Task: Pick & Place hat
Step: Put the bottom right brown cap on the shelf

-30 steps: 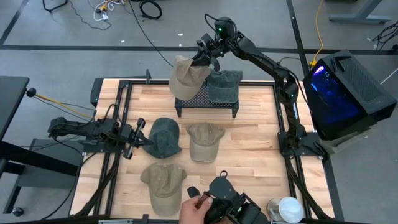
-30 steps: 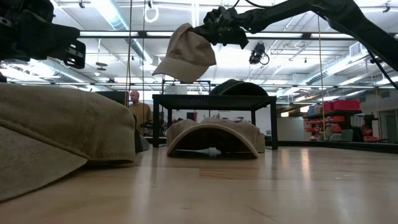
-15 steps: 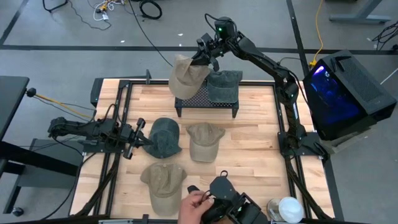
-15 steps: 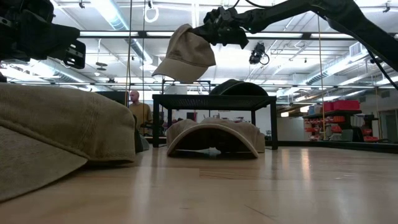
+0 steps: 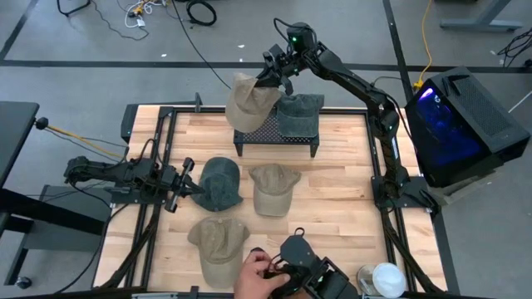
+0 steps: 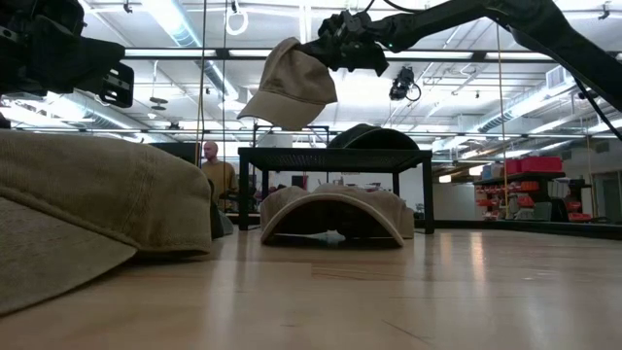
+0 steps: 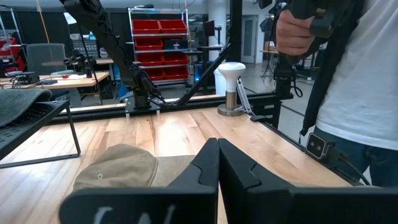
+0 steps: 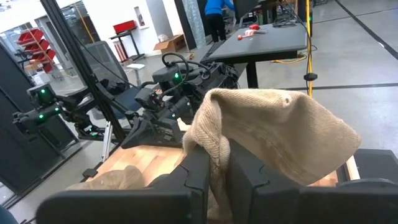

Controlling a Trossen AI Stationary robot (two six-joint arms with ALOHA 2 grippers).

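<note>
Tan hat (image 5: pixel 249 101) pinched in my right gripper (image 5: pixel 268 79); I'd lower it squarely onto the rack (image 5: pixel 258 133) below.

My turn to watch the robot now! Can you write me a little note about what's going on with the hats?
Right end effector: shut on the tan hat, held in the air above the left end of the black rack.
Left end effector: shut, empty, waiting raised at the table's left by the dark green hat.
Done: one dark hat lies on the rack.
Left: put the held hat down; three hats remain on the table.
</note>
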